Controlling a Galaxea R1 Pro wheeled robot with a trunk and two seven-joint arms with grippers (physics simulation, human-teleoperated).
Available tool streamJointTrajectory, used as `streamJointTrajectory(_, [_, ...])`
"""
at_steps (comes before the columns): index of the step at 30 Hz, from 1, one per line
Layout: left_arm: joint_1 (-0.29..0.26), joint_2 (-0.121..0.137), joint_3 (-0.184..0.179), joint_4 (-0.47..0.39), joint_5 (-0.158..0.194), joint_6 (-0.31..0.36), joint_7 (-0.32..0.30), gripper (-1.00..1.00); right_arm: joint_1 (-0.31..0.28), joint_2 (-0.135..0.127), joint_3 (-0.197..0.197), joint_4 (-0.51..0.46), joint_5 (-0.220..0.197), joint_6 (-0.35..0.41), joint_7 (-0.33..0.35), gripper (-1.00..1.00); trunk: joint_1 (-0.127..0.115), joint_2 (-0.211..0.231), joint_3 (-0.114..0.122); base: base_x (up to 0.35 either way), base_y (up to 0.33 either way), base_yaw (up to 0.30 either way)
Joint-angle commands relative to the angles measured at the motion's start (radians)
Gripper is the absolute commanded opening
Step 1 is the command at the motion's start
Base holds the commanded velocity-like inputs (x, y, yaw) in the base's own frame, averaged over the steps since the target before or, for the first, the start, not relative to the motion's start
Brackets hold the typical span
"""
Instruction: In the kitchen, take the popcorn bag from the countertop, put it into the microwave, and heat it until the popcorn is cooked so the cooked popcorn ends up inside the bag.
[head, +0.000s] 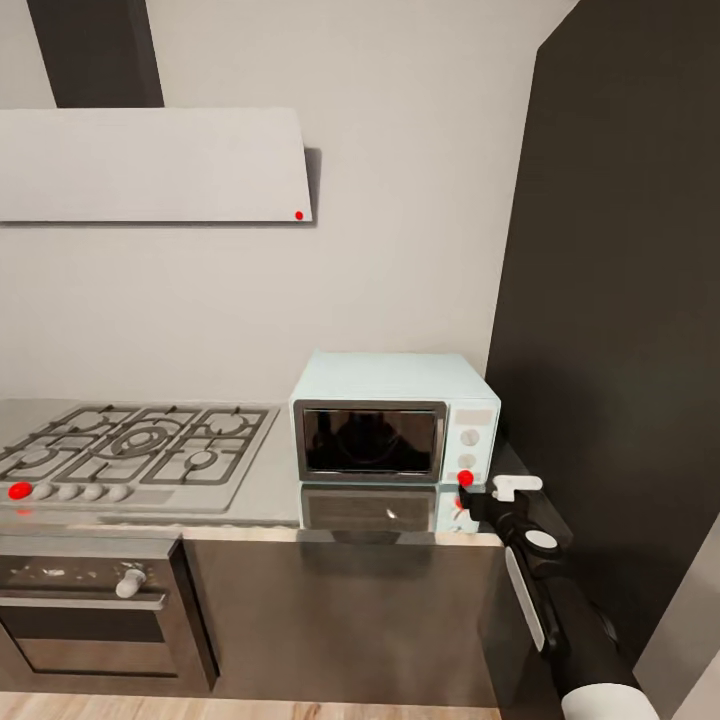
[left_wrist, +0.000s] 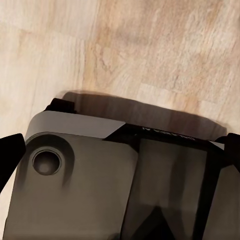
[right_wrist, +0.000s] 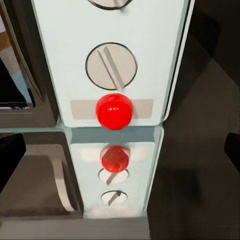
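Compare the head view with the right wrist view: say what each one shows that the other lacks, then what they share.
Head view alone: the whole microwave with its dark glass door shut, the gas hob, the built-in oven, the range hood, and the right arm reaching toward the microwave's control panel, with the right gripper near it.

Right wrist view alone: a close look at the lower white knob and its slanted pointer, and at the panel's mirror image in the glossy countertop.

Both: the microwave's pale control panel and the red button at its bottom.
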Motion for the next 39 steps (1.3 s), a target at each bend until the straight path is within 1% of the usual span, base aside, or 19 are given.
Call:
streamJointTrajectory(1, [-0.001, 0.000, -0.009, 0.001, 0.008, -0.003, 0.001, 1.00, -0.001, 0.000, -0.002, 0.000, 0.008, 0.006, 0.002, 1.00, 0.000, -0.001, -0.001, 0.000, 0.000, 0.000])
streamJointTrajectory(11, [-0.001, -0.001, -0.009, 0.001, 0.008, -0.003, 0.001, 1.00, -0.001, 0.000, -0.002, 0.018, 0.007, 0.001, 0.001, 1.00, 0.000, -0.001, -0.001, 0.000, 0.000, 0.000])
streamJointTrajectory(15, [-0.001, -0.001, -0.009, 0.001, 0.008, -0.003, 0.001, 1.00, -0.001, 0.000, -0.002, 0.018, 0.005, -0.020, 0.002, 1.00, 0.000, -0.001, -0.001, 0.000, 0.000, 0.000])
streamJointTrajectory(22, [-0.001, -0.001, -0.009, 0.001, 0.008, -0.003, 0.001, 1.00, -0.001, 0.000, -0.002, 0.018, 0.006, -0.022, 0.003, 1.00, 0.000, -0.001, -0.001, 0.000, 0.000, 0.000])
streamJointTrajectory(23, [-0.001, -0.001, -0.009, 0.001, 0.008, -0.003, 0.001, 1.00, -0.001, -0.001, -0.002, 0.018, 0.006, -0.022, 0.003, -1.00, 0.000, -0.001, -0.001, 0.000, 0.000, 0.000])
streamJointTrajectory(28, [-0.001, -0.001, -0.009, 0.001, 0.008, -0.003, 0.001, 1.00, -0.001, -0.003, -0.002, 0.060, 0.014, -0.023, 0.002, -1.00, 0.000, -0.001, -0.001, 0.000, 0.000, 0.000])
streamJointTrajectory(39, [-0.001, -0.001, -0.009, 0.001, 0.008, -0.003, 0.001, 1.00, -0.001, -0.003, -0.001, 0.062, 0.017, -0.023, 0.002, -1.00, 0.000, -0.001, -0.001, 0.000, 0.000, 0.000])
